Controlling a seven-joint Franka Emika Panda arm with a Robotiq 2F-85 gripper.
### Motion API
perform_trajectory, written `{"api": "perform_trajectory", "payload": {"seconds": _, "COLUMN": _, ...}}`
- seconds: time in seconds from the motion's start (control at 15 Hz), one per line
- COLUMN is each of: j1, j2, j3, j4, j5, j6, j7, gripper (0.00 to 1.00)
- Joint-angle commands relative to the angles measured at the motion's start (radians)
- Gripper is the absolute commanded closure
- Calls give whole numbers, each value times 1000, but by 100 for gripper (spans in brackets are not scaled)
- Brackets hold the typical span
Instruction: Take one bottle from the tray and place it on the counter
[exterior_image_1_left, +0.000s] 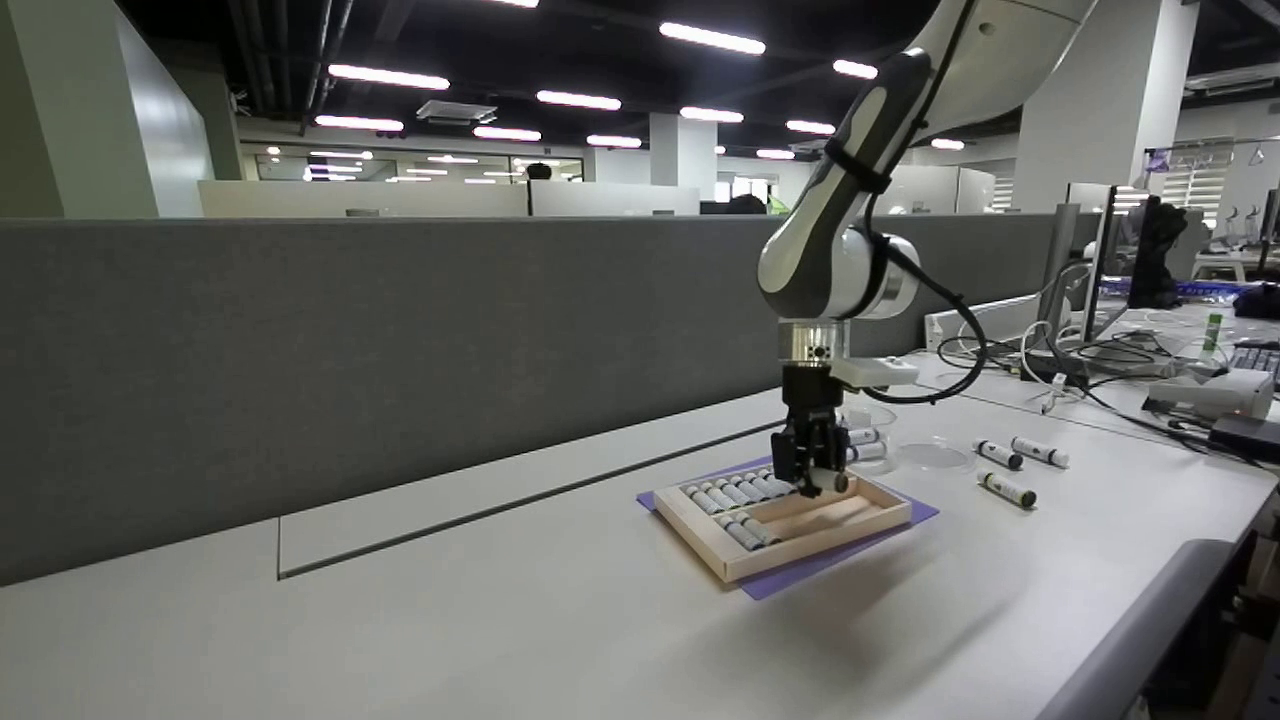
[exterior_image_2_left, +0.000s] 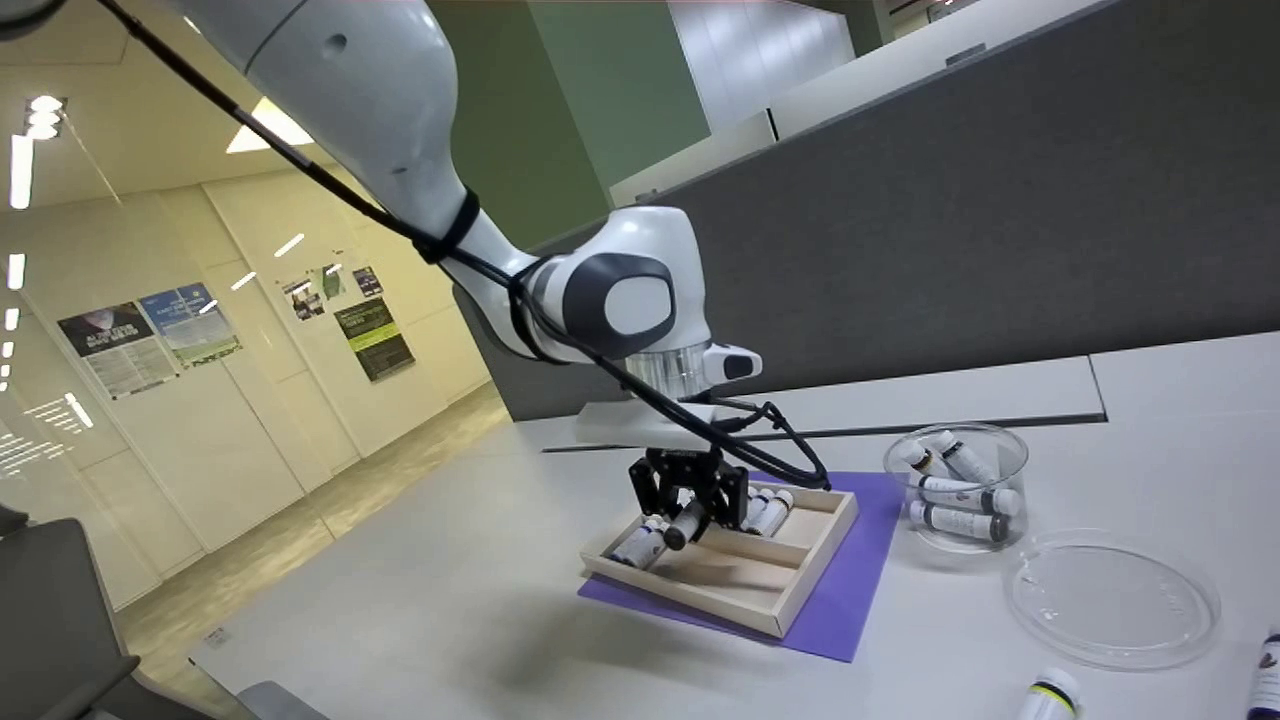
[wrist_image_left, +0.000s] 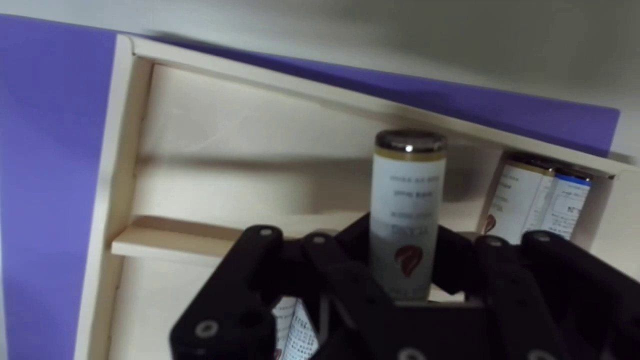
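A pale bottle with a dark cap and a yellow-brown band (wrist_image_left: 407, 200) is between the fingers of my gripper (wrist_image_left: 404, 250) in the wrist view. The fingers are shut on its sides. In both exterior views the held bottle (exterior_image_1_left: 830, 481) (exterior_image_2_left: 686, 524) lies sideways in my gripper (exterior_image_1_left: 812, 470), over the tan wooden tray (exterior_image_1_left: 820, 544) (exterior_image_2_left: 822, 562). It appears raised above the tray floor. Two bottles lie in the tray's near row, beside a wide bare stretch (wrist_image_left: 225, 120). Several more lie in the far row, partly hidden by my gripper. The white counter (exterior_image_1_left: 480, 620) surrounds the tray.
A purple mat (exterior_image_2_left: 865, 570) lies under the tray. A clear round dish (exterior_image_2_left: 1012, 448) with several bottles stands beside it, with a clear lid (exterior_image_2_left: 1112, 610) next to it. Loose bottles (exterior_image_1_left: 1007, 490) lie on the counter beyond. A grey partition (exterior_image_1_left: 400, 380) runs along the back.
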Motion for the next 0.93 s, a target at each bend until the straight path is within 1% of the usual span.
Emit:
{"api": "perform_trajectory", "payload": {"seconds": 0.0, "j1": -1, "j2": -129, "j3": -28, "j4": -99, "j5": -31, "j6": -31, "j7": 32, "gripper": 100}}
{"api": "perform_trajectory", "payload": {"seconds": 0.2, "j1": -14, "j2": -212, "j3": -80, "j4": -189, "j5": -41, "j6": 12, "j7": 40, "gripper": 100}}
{"api": "perform_trajectory", "payload": {"seconds": 0.4, "j1": -50, "j2": -246, "j3": -143, "j4": -243, "j5": -41, "j6": 51, "j7": 41, "gripper": 100}}
{"api": "perform_trajectory", "payload": {"seconds": 0.6, "j1": -125, "j2": -208, "j3": -161, "j4": -240, "j5": 2, "j6": 73, "j7": -9, "gripper": 100}}
{"api": "perform_trajectory", "payload": {"seconds": 0.87, "j1": -201, "j2": -106, "j3": -158, "j4": -200, "j5": 12, "j6": 164, "j7": -34, "gripper": 100}}
